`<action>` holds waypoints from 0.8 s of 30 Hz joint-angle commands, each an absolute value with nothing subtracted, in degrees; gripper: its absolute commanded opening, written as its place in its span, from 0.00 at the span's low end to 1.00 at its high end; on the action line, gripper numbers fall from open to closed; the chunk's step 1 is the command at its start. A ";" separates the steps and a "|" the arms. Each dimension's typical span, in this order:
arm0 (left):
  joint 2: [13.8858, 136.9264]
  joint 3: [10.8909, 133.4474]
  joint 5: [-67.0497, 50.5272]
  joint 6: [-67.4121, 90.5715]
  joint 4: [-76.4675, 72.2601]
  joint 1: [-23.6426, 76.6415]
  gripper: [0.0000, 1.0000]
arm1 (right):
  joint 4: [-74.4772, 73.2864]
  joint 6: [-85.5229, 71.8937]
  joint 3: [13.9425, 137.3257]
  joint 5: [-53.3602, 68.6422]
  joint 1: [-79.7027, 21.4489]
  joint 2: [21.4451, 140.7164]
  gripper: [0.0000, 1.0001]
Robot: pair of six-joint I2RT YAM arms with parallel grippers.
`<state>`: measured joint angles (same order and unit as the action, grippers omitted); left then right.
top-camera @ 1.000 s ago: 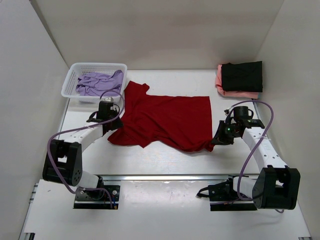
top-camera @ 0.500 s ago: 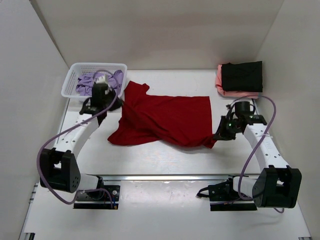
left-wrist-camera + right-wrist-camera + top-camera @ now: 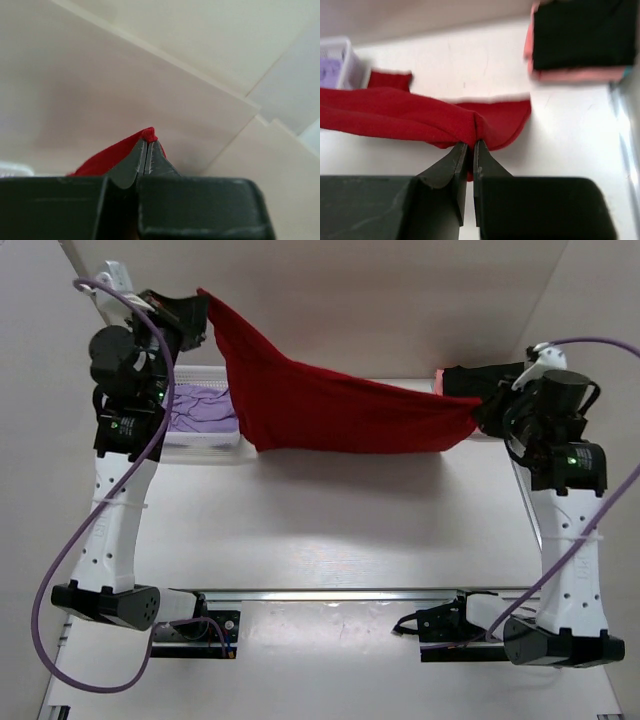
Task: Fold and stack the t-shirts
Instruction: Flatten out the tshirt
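Observation:
A bright red t-shirt [image 3: 320, 405] hangs stretched in the air between my two grippers, sagging in the middle above the table. The left gripper [image 3: 203, 302] is raised high at the back left and shut on one corner of it; in the left wrist view red cloth [image 3: 107, 156] pokes out past the left gripper [image 3: 148, 142]. Lower, at the right, the right gripper [image 3: 478, 412] is shut on the other end, with bunched red t-shirt [image 3: 395, 117] pinched at the right gripper [image 3: 471, 144]. A folded black t-shirt [image 3: 577, 35] lies on a salmon pink t-shirt [image 3: 570, 75].
A white mesh basket [image 3: 200, 443] at the back left holds a crumpled lavender t-shirt [image 3: 200, 408]. The black and pink stack [image 3: 465, 380] sits at the back right, partly behind the right arm. White walls close in the table on three sides.
Both arms have risen and carried the red t-shirt off the table into the air. The left gripper shut on its corner and swung up high at the back left.

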<state>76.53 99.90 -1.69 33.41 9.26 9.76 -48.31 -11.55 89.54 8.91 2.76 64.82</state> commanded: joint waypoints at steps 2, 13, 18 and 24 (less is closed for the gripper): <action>77.43 110.10 -1.67 31.99 7.30 9.14 0.00 | -43.95 -8.36 97.64 2.82 3.60 61.79 0.00; 82.08 121.56 -1.66 32.86 10.62 9.23 0.00 | -40.42 -6.15 108.46 7.55 4.66 66.34 0.00; 90.85 122.25 -7.90 35.77 17.29 9.05 0.00 | -41.48 -11.06 104.68 15.99 2.73 78.02 0.00; 100.01 124.27 -7.21 31.65 20.57 11.86 0.00 | -42.98 -12.04 110.46 14.76 2.02 90.86 0.00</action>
